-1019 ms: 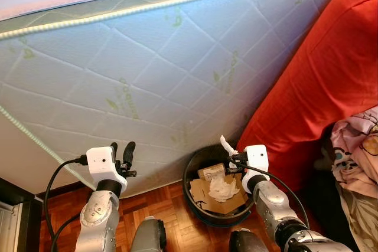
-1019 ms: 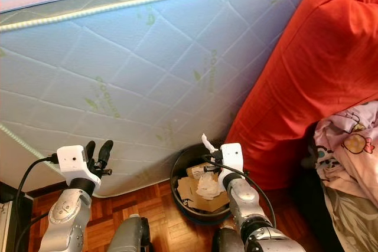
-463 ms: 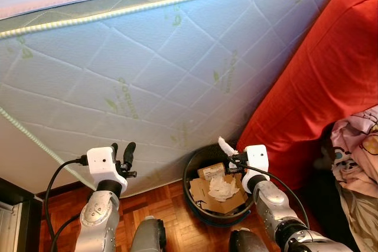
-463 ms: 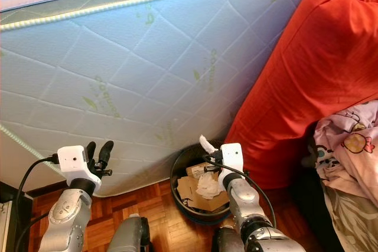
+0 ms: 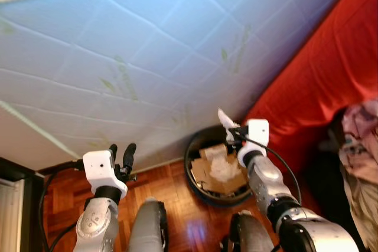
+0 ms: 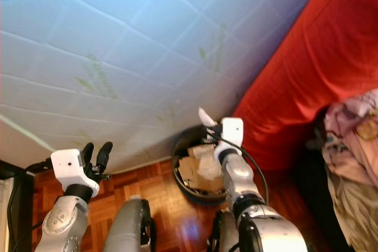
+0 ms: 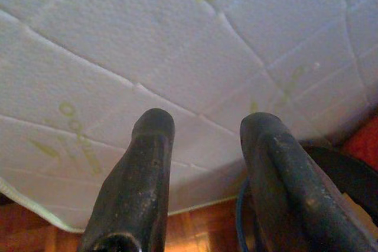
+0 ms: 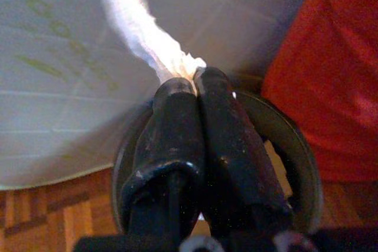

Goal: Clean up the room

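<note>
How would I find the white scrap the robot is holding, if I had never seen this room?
Find the big pale quilted mattress leaning on edge beside the red cover. At its foot stands a round black bin of cardboard. Just above the bin, the right end effector pinches a thin white paper scrap, the only litter held up in the air.

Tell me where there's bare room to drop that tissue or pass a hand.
Bare wood floor lies to the left of the bin. The bin is crowded with cardboard and paper. The right gripper, jaws shut on the tissue, hangs above its rim.
</note>
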### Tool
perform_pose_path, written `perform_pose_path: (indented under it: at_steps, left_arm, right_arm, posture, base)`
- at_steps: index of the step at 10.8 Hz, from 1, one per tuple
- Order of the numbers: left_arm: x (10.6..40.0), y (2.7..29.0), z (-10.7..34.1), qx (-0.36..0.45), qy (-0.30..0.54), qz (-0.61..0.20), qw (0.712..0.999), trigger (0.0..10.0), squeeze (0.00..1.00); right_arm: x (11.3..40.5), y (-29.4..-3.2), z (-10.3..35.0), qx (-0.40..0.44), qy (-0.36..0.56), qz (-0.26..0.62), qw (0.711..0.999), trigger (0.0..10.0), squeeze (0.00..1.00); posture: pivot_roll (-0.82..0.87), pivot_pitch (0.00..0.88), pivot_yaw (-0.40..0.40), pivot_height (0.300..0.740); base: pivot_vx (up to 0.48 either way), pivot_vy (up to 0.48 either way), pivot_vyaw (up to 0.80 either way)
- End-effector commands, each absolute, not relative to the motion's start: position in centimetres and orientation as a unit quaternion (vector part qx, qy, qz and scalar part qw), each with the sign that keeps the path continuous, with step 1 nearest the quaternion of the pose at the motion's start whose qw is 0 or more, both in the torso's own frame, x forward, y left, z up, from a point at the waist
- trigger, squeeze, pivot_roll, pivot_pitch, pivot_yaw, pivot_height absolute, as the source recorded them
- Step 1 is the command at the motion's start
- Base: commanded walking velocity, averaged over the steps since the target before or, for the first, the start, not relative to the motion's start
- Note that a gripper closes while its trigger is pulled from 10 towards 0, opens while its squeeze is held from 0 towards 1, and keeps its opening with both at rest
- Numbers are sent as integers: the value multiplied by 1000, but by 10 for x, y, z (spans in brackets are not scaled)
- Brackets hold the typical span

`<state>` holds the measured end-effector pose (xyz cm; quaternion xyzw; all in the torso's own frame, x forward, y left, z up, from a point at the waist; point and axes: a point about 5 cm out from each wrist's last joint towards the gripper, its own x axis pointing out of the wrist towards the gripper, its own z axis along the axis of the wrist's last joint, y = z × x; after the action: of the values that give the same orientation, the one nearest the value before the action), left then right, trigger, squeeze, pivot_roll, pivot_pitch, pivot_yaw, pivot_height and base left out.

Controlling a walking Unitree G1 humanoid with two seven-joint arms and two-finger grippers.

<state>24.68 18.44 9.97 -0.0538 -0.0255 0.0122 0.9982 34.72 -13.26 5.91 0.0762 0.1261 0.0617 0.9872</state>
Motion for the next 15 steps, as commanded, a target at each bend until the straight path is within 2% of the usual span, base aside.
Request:
perform_pose_path:
  at_steps: [1,10,11,12,13,14,15]
  left_arm:
    - [242,186,101,-55,-17,16,998,10000,0]
    - [233,188,119,-45,-18,16,999,10000,0]
    - [233,187,119,-46,-17,16,999,10000,0]
    - [232,187,119,-46,-14,15,999,10000,0]
    - [231,187,119,-46,-13,16,999,10000,0]
    - [231,187,118,-46,-12,16,999,10000,0]
    - [230,187,118,-47,-10,16,999,10000,0]
  right_arm:
    - [341,-133,48,81,153,59,983,10000,0]
    - [330,-131,33,88,188,52,977,10000,0]
    - [329,-131,31,87,193,52,976,10000,24]
    - [328,-131,29,85,196,53,975,10000,412]
    - [327,-132,28,83,198,52,975,10000,494]
    - [326,-132,28,84,198,53,975,10000,996]
    - [326,-132,27,84,198,53,975,10000,1000]
  posture:
    - [184,305,8,642]
    - [233,364,31,642]
    - [232,366,31,642]
    - [233,368,31,642]
    - [231,371,30,642]
    - [232,372,30,642]
    - [229,375,30,642]
  base:
    - [0,0,0]
    - [0,0,0]
    - [0,0,0]
    - [0,0,0]
    - [0,0,0]
    - [0,0,0]
    - [0,0,0]
